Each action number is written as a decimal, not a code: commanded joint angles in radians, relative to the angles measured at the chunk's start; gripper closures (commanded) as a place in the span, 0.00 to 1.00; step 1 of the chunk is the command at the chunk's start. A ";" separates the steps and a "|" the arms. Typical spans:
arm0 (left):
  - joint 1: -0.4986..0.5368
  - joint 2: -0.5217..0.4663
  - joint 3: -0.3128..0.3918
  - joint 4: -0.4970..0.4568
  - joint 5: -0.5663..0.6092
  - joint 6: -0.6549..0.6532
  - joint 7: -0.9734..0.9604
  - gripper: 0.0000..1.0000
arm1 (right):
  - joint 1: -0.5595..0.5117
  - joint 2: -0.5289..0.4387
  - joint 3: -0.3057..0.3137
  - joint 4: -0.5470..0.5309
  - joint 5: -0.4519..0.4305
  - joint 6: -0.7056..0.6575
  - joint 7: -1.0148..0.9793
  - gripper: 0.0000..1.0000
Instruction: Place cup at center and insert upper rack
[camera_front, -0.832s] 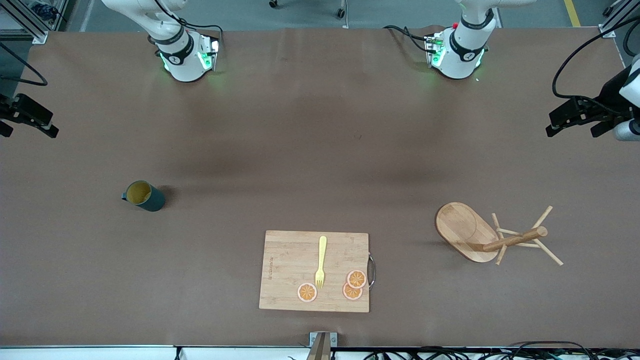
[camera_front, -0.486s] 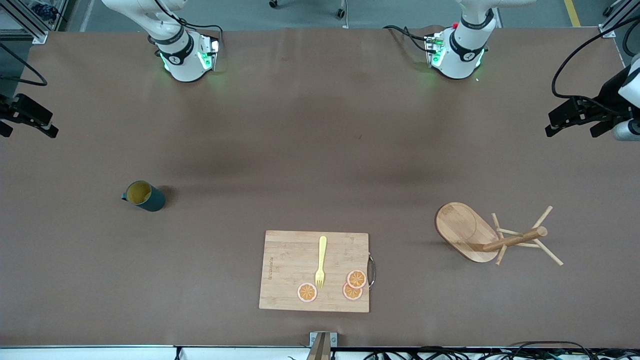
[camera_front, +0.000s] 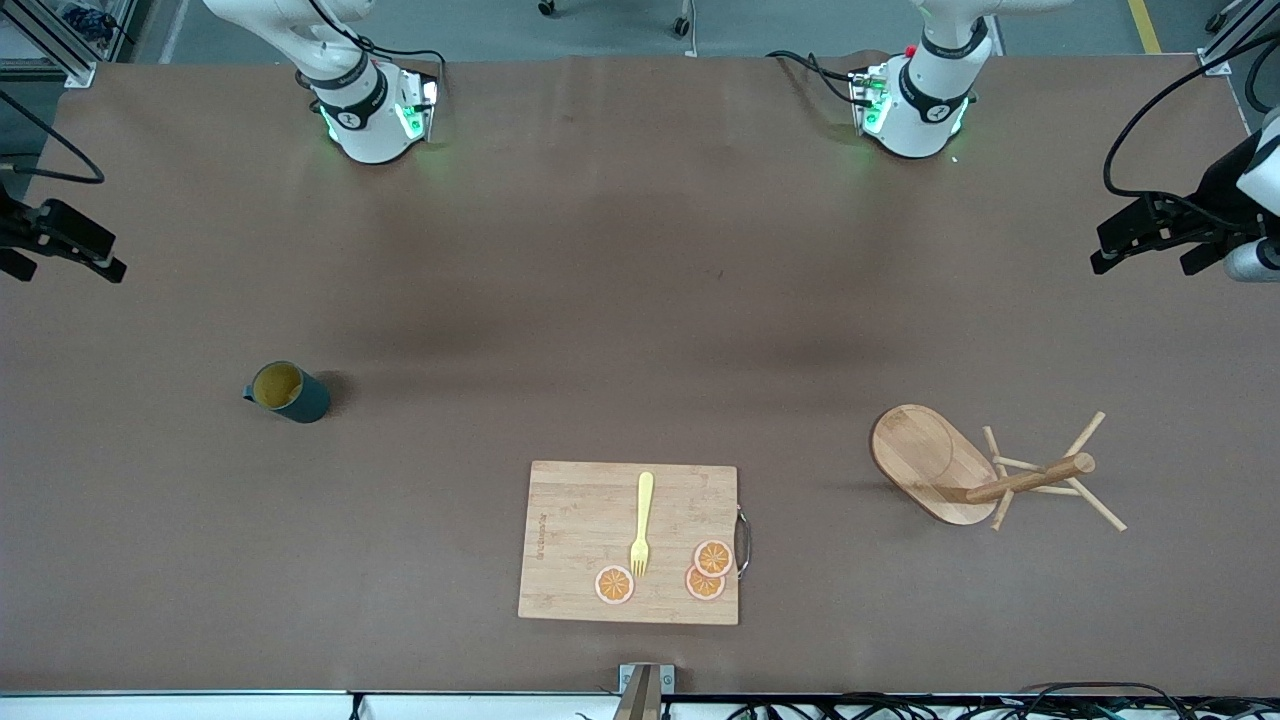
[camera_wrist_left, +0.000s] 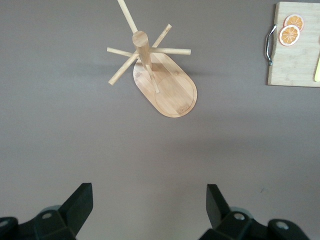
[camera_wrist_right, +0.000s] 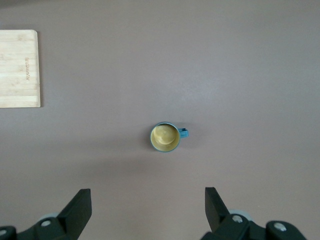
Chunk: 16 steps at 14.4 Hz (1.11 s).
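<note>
The dark teal cup (camera_front: 288, 392) stands upright on the table toward the right arm's end, its yellowish inside showing; it also shows in the right wrist view (camera_wrist_right: 165, 136). The wooden upper rack (camera_front: 935, 460) stands on its oval base toward the left arm's end, post and pegs up; it also shows in the left wrist view (camera_wrist_left: 165, 85). My right gripper (camera_front: 60, 270) (camera_wrist_right: 148, 200) hangs open and empty above the table, apart from the cup. My left gripper (camera_front: 1143, 266) (camera_wrist_left: 150, 200) hangs open and empty above the table, apart from the rack.
A rectangular wooden cutting board (camera_front: 570, 540) with a metal handle lies near the front camera's edge, midway between cup and rack. On it lie a yellow fork (camera_front: 642, 520) and three orange slices (camera_front: 712, 558). The board's corners show in both wrist views.
My right gripper has shifted slightly down in the front view. The left gripper, cup, rack and board have not moved.
</note>
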 joint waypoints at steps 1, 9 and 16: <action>0.002 -0.005 -0.004 0.007 0.011 0.012 -0.002 0.00 | 0.000 0.022 0.002 0.005 -0.009 -0.003 0.002 0.00; 0.006 0.005 -0.003 0.011 -0.004 0.018 -0.008 0.00 | -0.004 0.287 0.002 0.014 0.001 0.050 -0.009 0.00; 0.006 0.006 -0.001 0.008 -0.004 0.027 -0.008 0.00 | 0.013 0.521 0.005 -0.029 0.045 0.269 -0.009 0.00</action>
